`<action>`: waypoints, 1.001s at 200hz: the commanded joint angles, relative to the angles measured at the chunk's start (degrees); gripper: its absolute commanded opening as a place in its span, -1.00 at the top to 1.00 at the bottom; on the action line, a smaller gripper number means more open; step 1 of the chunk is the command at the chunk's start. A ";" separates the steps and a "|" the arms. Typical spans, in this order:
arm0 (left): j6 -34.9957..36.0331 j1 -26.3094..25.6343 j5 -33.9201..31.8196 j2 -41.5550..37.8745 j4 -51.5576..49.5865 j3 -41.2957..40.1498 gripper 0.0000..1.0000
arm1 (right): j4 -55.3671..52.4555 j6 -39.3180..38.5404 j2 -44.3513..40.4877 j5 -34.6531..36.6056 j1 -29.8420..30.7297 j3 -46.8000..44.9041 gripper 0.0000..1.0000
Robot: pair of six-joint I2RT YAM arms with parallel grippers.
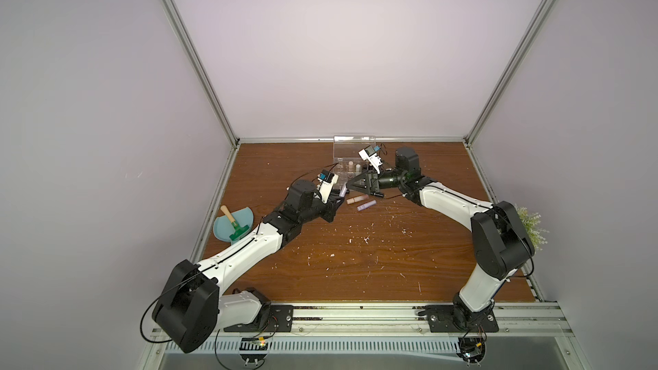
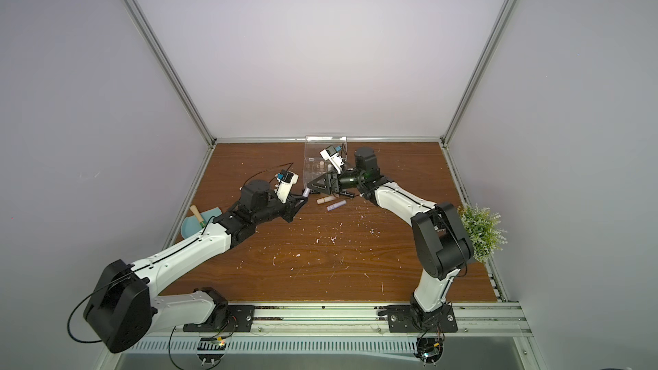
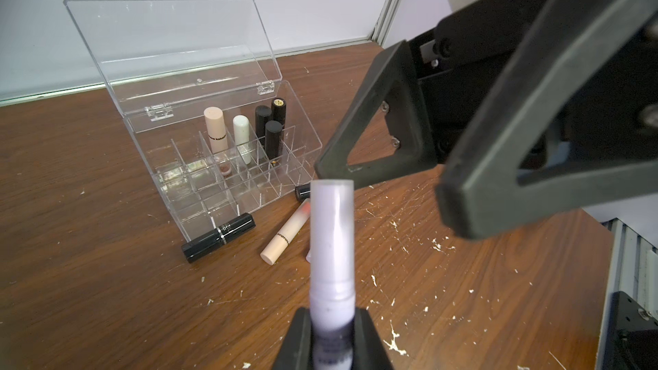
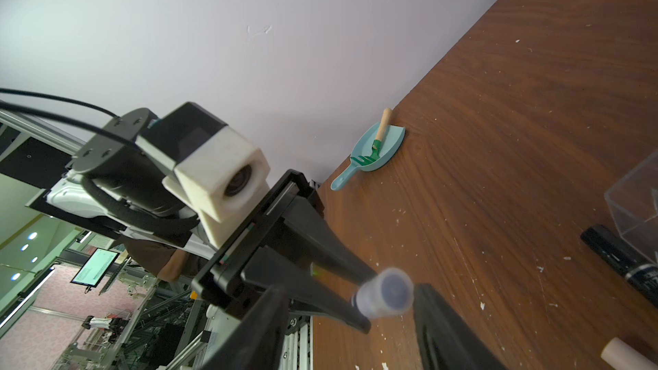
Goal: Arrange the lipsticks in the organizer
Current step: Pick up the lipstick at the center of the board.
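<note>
Lilac tube (image 3: 332,243) stands upright in the lower middle of the left wrist view. Left gripper (image 3: 333,336) clamps its base; cap (image 4: 388,291) points at the right gripper (image 3: 386,190). Right fingers stand partly apart on either side of the cap, not yet on it. Reads to me as a hand-over above the table (image 1: 356,261), just in front of the organizer (image 3: 199,204), which sits mid back edge with lid (image 3: 171,40) up.

To do it well, I'd:
- run the right jaws further along the barrel, past the cap, so the pull cannot pop the cap off;
- close square to the tube's axis;
- let the left go only once the right grip is firm.

Barrel looks slim and smooth, so a tip-only pinch may let it swivel.

Only the left wrist view shows the cells (image 3: 185,172): five tubes (image 3: 242,133) upright nearest the hinge, front rows apparently empty. It also shows a black tube (image 3: 219,236) lying against the front wall, with a beige tube (image 3: 285,236) near it. Top views add a second lilac tube (image 1: 366,205) on the table, which the held one mostly hides from the left wrist. Right wrist view gives the cap end-on: close to one finger, clear of the other.
</note>
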 commanded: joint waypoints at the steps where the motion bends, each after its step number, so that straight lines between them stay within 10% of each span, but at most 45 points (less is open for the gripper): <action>1: 0.98 -0.86 -0.81 -1.17 0.01 1.83 0.67 | 2.43 0.55 0.19 -3.17 0.86 2.29 -0.12; 200: 1.47 -1.56 -1.33 -1.38 -1.05 2.64 0.66 | 4.61 2.78 1.14 -2.50 1.67 3.62 0.50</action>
